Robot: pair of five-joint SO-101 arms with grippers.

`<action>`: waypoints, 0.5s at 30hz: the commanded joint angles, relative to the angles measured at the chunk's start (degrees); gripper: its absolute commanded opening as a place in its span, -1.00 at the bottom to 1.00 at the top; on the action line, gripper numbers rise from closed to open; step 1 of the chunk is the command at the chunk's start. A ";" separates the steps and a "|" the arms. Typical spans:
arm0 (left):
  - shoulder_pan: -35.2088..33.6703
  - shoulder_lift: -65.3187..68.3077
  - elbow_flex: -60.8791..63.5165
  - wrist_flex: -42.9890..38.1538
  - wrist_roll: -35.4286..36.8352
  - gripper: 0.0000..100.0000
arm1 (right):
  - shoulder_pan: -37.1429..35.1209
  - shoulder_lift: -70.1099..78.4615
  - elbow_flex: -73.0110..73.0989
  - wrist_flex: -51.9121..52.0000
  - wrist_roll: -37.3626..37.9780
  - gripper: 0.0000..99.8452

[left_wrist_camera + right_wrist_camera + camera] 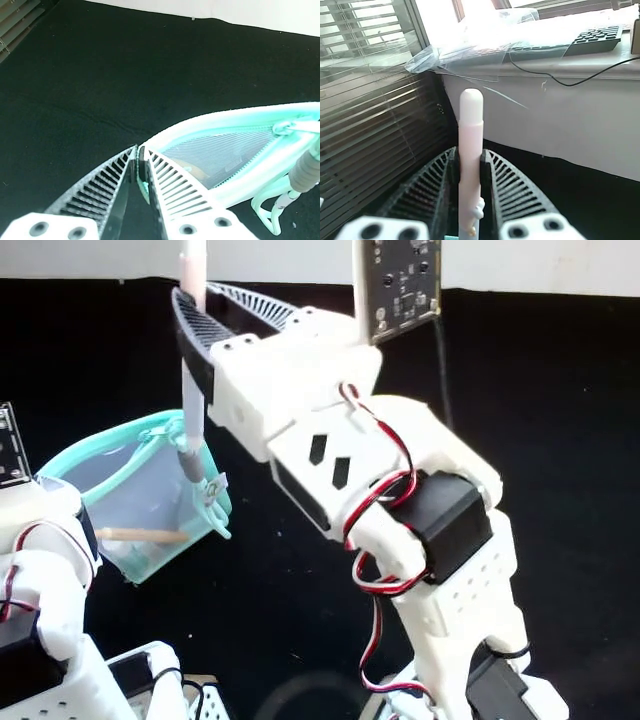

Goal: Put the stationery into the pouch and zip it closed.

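The black worktop (560,390) spreads under everything we see. Over it, the right arm (400,500) takes up most of the high view, a white body with red and black wires looping round its joints. The left arm (45,570) stands low at the near corner, just beside the pouch.

The pouch (130,490) is mint green with a pale, see-through wall. It sits between the two arms with its mouth unzipped and gaping upward. In the left wrist view we look along its open rim and meshed side (225,150). There the left fingers (95,195) are pressed together on the rim at one end of the mouth, pinching the green edge between their tips.

The right fingers (190,335) pinch a pale pink pen (192,400), which they hold upright above the far end of the pouch. From the right wrist view the pen (470,130) stands straight up between the two ribbed fingers (420,200), its rounded cap above their tips. Its grey lower end (305,172) reaches the rim by the zip slider. We cannot tell whether the tip is inside the mouth or just touching the edge.

A wooden pencil (140,535) lies inside the pouch, seen through its wall. The green zip pull (215,505) hangs off the end nearest the pen.
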 commanded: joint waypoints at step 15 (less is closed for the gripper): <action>4.70 0.31 1.80 0.62 -0.62 -0.99 | -7.78 9.89 -2.15 -11.21 -0.53 -0.99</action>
